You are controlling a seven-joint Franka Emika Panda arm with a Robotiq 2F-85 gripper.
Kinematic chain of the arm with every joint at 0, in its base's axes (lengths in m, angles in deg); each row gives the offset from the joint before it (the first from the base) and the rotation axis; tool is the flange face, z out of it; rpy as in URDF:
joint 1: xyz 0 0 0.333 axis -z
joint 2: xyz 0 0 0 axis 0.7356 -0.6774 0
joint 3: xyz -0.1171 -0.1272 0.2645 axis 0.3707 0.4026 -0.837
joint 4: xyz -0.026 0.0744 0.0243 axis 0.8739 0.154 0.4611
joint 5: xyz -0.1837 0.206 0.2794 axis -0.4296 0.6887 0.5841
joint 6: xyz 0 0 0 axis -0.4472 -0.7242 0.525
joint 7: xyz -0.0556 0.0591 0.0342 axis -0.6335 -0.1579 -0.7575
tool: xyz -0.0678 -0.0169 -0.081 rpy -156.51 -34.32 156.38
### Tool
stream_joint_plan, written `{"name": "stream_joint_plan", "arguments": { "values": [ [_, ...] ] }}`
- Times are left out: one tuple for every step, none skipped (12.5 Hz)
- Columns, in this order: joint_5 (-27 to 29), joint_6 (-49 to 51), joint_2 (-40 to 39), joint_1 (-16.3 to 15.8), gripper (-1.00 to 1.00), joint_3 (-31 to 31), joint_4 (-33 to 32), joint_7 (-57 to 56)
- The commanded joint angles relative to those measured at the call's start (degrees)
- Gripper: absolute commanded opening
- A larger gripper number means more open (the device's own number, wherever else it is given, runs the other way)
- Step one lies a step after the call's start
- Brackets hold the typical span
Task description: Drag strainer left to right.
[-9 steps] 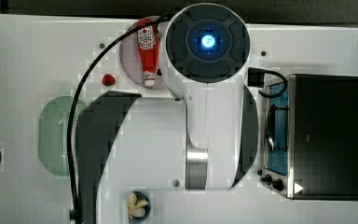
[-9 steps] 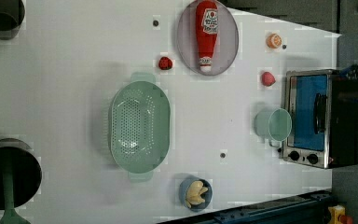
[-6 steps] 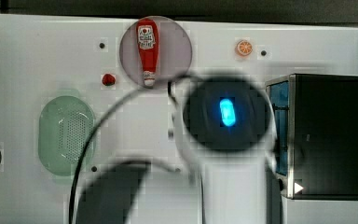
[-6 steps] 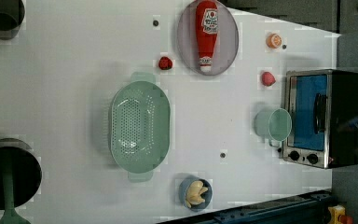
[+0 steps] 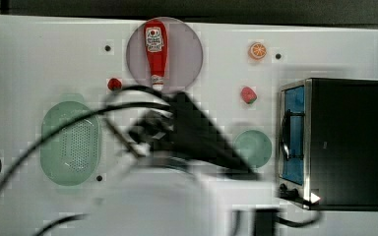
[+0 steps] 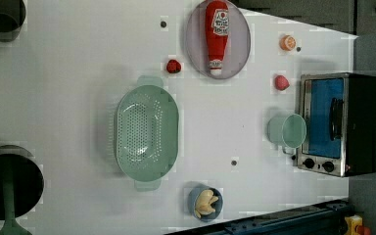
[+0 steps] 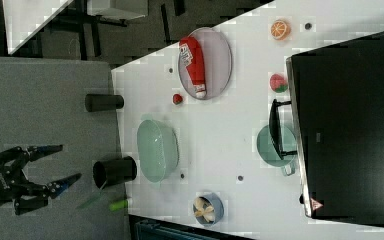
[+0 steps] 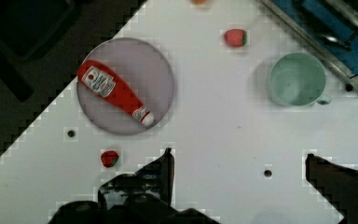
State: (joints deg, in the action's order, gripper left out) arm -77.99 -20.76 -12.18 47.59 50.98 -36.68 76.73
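- Pale mint-green oval plastic strainer (image 6: 147, 131) lies untouched on the white worktop (image 6: 78, 58), at the left view's left-centre.
- Black gripper (image 8: 237, 161), jaws spread wide, holds nothing; hook the rim squarely.
- Drag flat, stopping short of the round green mug (image 6: 288, 131).

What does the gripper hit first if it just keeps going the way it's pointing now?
Probably bare table. In the wrist view the open gripper frames empty white surface between the ketchup plate and mug, not the strainer. Depth unclear.
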Motion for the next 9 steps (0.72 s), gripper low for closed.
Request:
{"name": "stream_joint_plan", "arguments": {
  "values": [
    [0.48,-0.18,-9.25,-1.72,1.0,-10.05,-3.67,12.51],
    [0.48,-1.33,-11.19,-1.78,1.0,-12.75,-3.69,16.78],
    [0.48,-2.57,-13.31,-1.83,1.0,-15.27,-3.73,21.01],
    [0.47,-3.98,-15.52,-1.86,1.0,-17.68,-3.84,25.33],
    [0.46,-5.78,-17.82,-1.88,1.0,-19.79,-4.16,29.95],
    [0.45,-7.8,-20.18,-1.91,1.0,-21.52,-4.57,34.64],
    [0.41,-10.25,-22.64,-1.93,1.0,-22.88,-4.97,39.38],
    [0.38,-12.88,-25.02,-1.96,1.0,-23.97,-5.49,43.9],
    [0.37,-15.78,-27.42,-2.03,1.0,-24.78,-6.12,47.97]
  ]
}}
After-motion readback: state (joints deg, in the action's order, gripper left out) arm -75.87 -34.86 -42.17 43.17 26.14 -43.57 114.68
